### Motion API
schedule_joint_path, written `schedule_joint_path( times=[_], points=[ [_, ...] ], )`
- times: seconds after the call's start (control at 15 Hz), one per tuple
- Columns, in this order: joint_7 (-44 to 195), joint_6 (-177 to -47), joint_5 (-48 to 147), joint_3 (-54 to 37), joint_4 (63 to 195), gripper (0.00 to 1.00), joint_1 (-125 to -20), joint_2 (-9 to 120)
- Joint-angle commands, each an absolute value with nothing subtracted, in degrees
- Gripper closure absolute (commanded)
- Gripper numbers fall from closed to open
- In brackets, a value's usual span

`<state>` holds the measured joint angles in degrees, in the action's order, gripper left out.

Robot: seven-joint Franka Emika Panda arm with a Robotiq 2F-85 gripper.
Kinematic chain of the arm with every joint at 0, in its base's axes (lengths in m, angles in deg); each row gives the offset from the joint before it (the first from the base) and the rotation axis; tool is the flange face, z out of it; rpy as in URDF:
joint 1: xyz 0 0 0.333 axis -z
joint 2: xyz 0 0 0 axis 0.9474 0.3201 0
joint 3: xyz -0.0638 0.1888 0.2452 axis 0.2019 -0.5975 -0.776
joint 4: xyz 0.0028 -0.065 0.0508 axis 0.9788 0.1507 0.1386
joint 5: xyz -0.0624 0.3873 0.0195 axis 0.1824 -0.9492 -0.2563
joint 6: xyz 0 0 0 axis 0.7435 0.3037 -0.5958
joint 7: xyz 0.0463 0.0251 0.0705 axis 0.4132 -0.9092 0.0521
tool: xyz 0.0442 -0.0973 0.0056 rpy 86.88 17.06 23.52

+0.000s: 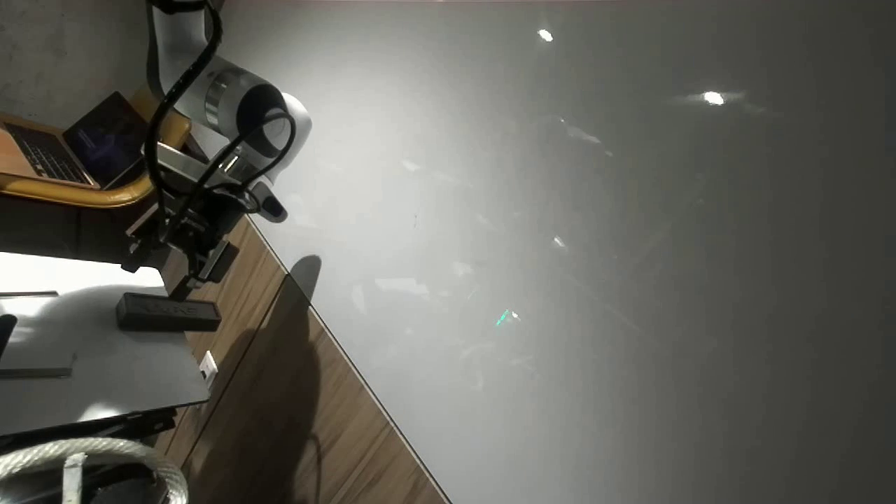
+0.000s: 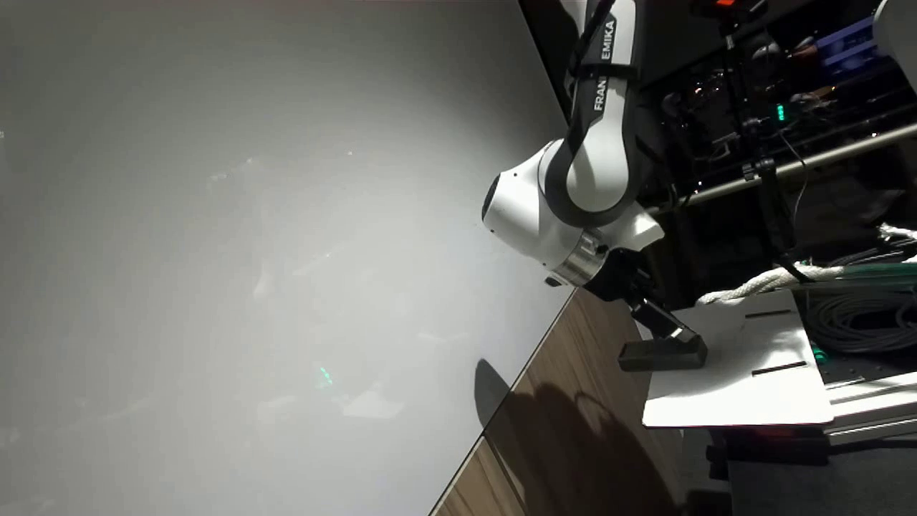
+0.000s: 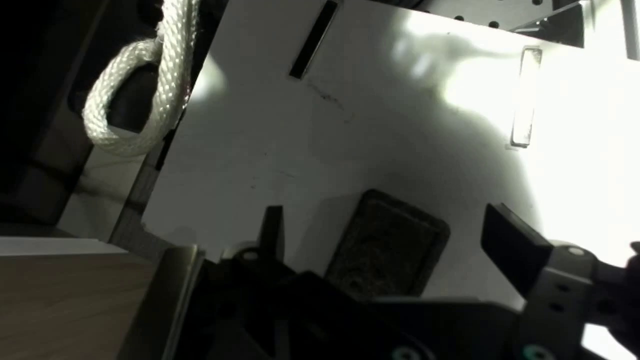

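Note:
A dark block-shaped eraser [image 1: 168,313] lies on a white metal shelf [image 1: 133,378], near its edge by the wall. Faint lettering shows on its side. My gripper [image 1: 155,278] points down just above it. The eraser also shows in an exterior view [image 2: 655,356], where a fingertip of the gripper [image 2: 682,334] overlaps its top edge; I cannot tell if they touch. In the wrist view the jaws [image 3: 382,210] are wide apart, and the eraser [image 3: 385,245] lies between them at an angle, with a gap on each side. Its lower end is hidden behind the gripper body.
A large glossy whiteboard [image 1: 560,245] fills much of both exterior views, with wood panelling [image 1: 364,434] along its edge. A white rope [image 3: 170,65] hangs beside the shelf, which has slots. A laptop [image 1: 49,150] sits on a yellow chair [image 1: 105,196] near the arm.

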<state>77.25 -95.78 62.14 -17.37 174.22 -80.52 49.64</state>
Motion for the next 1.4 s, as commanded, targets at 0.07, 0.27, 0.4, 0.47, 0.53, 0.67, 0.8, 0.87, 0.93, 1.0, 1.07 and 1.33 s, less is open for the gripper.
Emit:
schedule_joint_path(
  times=[0.07, 0.27, 0.4, 0.47, 0.53, 0.67, 0.8, 0.87, 0.93, 1.0, 1.07, 1.33],
  points=[
    [76.31, -98.29, 60.67, -19.57, 178.97, 0.0, -80.7, 37.98],
    [75.73, -100.98, 59.98, -20.48, 180.22, 0.0, -80.72, 32.27],
    [75.35, -101.44, 59.28, -20.8, 180.7, 0.0, -80.7, 29.26],
    [75.03, -101.31, 58.6, -20.94, 180.84, 0.0, -80.78, 27.81],
    [75.02, -101.02, 58.12, -21.16, 180.92, 0.0, -80.91, 26.49],
    [75.15, -100.67, 57.08, -21.56, 181.36, 0.0, -81.15, 24.32],
    [75.16, -100.89, 55.7, -21.71, 183.3, 0.0, -81.3, 21.74],
    [76.17, -100.21, 57.27, -22.02, 180.33, 0.0, -80.51, 25.56],
    [76.17, -100.21, 56.89, -22.14, 181.07, 0.0, -80.54, 24.54],
    [76.16, -100.21, 56.77, -22.2, 181.68, 0.0, -80.56, 23.8],
    [76.15, -100.21, 56.74, -22.21, 182.14, 0.0, -80.56, 23.29],
    [76.15, -100.22, 56.73, -22.21, 182.51, 0.0, -80.56, 22.98]
  ],
)
